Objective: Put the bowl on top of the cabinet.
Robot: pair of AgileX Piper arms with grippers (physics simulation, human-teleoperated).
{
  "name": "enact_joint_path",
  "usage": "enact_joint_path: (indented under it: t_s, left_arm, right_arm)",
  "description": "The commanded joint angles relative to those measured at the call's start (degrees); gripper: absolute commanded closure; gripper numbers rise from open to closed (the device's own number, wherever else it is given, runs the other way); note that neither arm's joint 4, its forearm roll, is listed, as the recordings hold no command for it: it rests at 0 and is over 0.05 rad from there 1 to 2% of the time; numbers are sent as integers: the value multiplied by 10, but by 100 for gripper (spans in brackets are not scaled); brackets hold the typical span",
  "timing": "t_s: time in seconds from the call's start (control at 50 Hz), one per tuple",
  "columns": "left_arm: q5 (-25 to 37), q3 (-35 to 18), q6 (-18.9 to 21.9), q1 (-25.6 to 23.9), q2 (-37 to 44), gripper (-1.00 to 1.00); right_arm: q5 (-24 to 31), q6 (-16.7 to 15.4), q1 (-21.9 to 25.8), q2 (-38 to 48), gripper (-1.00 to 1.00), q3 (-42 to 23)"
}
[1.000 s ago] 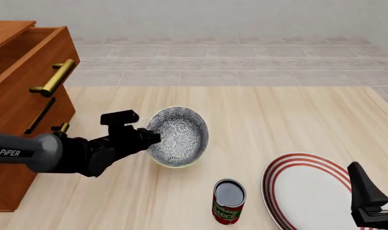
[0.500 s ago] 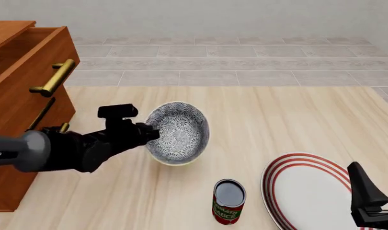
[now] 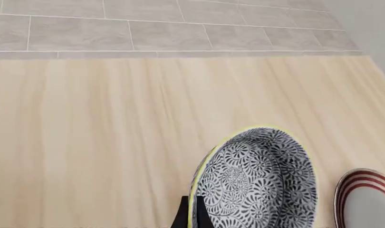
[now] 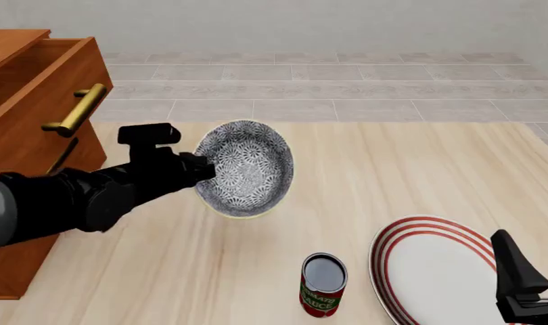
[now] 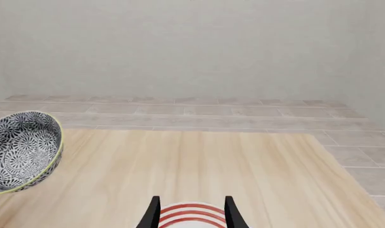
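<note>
A dark grey-blue floral pattern is shown on the white bowl, red rings on the white plate, reddish-brown wood on the cabinet.

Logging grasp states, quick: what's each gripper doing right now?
Left gripper: closed on the bowl rim, bowl tilted.
Right gripper: open, empty, over the plate.

1 bowl, 1 cabinet, 1 plate, 1 can.
</note>
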Motion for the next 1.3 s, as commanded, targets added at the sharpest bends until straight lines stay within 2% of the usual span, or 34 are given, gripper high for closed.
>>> enact_joint_path:
  t_s: [0.02,0.5,0.64,0.7,0.86,1.18,1.2,1.22,1.3]
  left_arm:
    - [33,-7,5,5,-54,100]
    - [112,-46,2,14,-124,100]
    - [132,-60,-4,18,-138,100]
    - [137,-61,-19,21,-146,100]
    - [157,-79,4,31,-167,100]
    - [197,-119,3,47,-192,100]
    - [208,-127,28,61,-197,100]
    - [210,-129,36,66,-200,100]
    - [216,-134,13,68,-206,100]
  right_arm:
    - [3,-2,0,-4,-100,-2]
    - [3,0,1,-3,-100,-3]
    - [4,1,2,-4,-100,-3]
    - [4,0,3,-4,-100,-3]
    - [3,1,2,-4,-100,-2]
    - [-2,0,5,1,-100,0]
    - [-2,0,5,1,-100,0]
    - [-2,1,5,1,-100,-1]
    - [-2,1,6,1,-100,-1]
